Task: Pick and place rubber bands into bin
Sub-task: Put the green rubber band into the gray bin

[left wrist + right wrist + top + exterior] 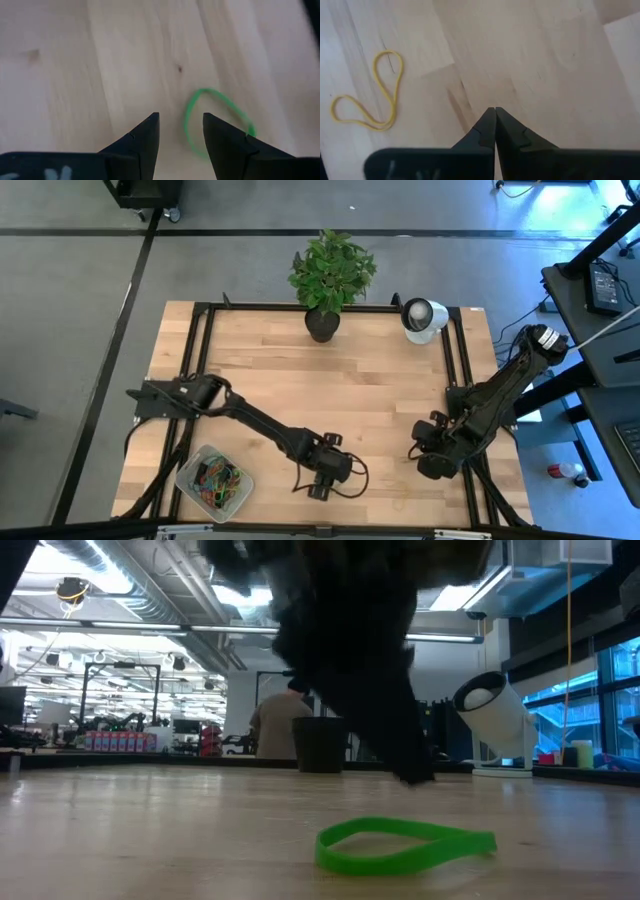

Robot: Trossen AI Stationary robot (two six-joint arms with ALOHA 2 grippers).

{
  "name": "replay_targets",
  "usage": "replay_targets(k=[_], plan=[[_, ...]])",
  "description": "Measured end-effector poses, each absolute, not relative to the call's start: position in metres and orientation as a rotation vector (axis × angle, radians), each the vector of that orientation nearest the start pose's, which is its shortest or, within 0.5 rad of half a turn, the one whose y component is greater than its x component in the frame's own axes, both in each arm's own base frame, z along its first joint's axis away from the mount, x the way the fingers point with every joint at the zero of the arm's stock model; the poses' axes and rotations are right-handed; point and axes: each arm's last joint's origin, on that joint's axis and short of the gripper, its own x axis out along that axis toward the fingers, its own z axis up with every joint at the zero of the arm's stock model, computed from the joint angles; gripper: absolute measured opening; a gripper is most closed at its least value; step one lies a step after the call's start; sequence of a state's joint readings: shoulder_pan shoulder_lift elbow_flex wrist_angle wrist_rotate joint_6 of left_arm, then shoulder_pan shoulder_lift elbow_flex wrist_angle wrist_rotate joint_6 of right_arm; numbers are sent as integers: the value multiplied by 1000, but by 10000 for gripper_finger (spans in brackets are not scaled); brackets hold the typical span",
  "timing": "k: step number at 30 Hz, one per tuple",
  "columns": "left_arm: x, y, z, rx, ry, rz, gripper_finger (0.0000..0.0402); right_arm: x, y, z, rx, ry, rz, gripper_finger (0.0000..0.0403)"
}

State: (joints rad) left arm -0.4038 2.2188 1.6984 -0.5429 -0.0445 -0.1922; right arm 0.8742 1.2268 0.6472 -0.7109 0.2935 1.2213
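The left tool (181, 131) hangs open and empty above a green rubber band (216, 120) on the desk (75, 65), while the right tool (495, 116) is closed on nothing beside a yellow rubber band (370, 95).

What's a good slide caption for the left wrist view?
Open left gripper poised over a thin green rubber band loop on the pale wooden table.

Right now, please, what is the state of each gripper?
Left gripper: open, empty, above the green rubber band.
Right gripper: closed, holding nothing.
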Motion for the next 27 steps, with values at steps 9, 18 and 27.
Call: replay_targets(k=[9,18,27], plan=[[426,-194,128,141,1179,-193,138,130,148,177,360,1150,-186,9],[418,-205,134,49,1254,-117,5,129,150,177,364,1146,-176,12],[360,-169,247,33,1370,100,2,130,151,177,377,1137,-168,6]])
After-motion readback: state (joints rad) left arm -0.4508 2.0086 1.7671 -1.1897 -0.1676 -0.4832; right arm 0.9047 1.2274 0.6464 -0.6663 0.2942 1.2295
